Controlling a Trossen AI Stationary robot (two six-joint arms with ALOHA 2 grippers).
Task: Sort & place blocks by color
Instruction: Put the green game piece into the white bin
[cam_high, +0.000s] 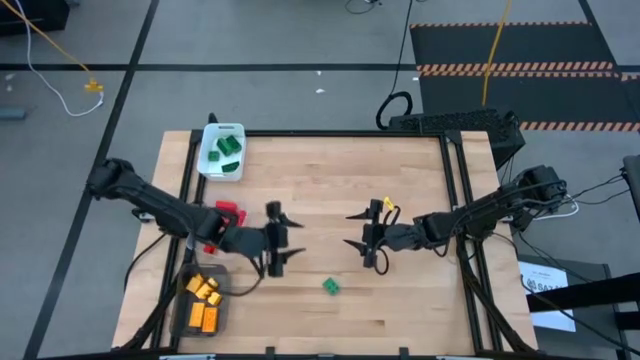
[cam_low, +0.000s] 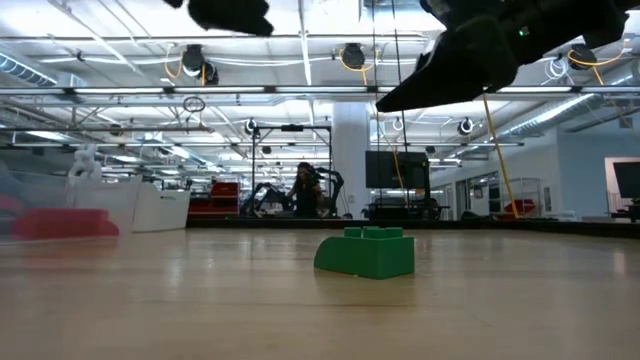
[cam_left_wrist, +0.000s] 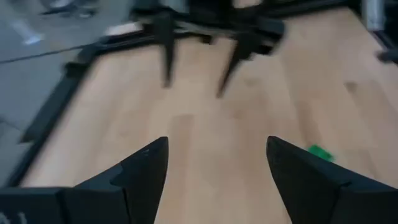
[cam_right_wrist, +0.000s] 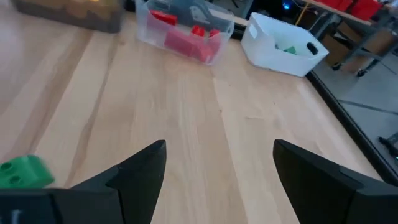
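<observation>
One green block (cam_high: 331, 286) lies alone on the wooden table toward its near edge; it also shows as the green block (cam_low: 365, 252), (cam_left_wrist: 320, 152), (cam_right_wrist: 25, 172). My left gripper (cam_high: 288, 236) (cam_left_wrist: 217, 162) is open and hovers left of the table's middle. My right gripper (cam_high: 349, 229) (cam_right_wrist: 217, 168) is open and faces it from the right. Both hang above the table, farther from the near edge than the block, holding nothing. Green blocks lie in the white tray (cam_high: 222, 150), red ones in the clear tray (cam_right_wrist: 183, 31), yellow-orange ones in the dark tray (cam_high: 203, 300).
The white tray sits at the far left corner, the clear tray (cam_high: 228, 212) at the left under my left arm, the dark tray at the near left corner. Black rails (cam_high: 462, 200) frame the table. Bare wood lies between the grippers and to the near right.
</observation>
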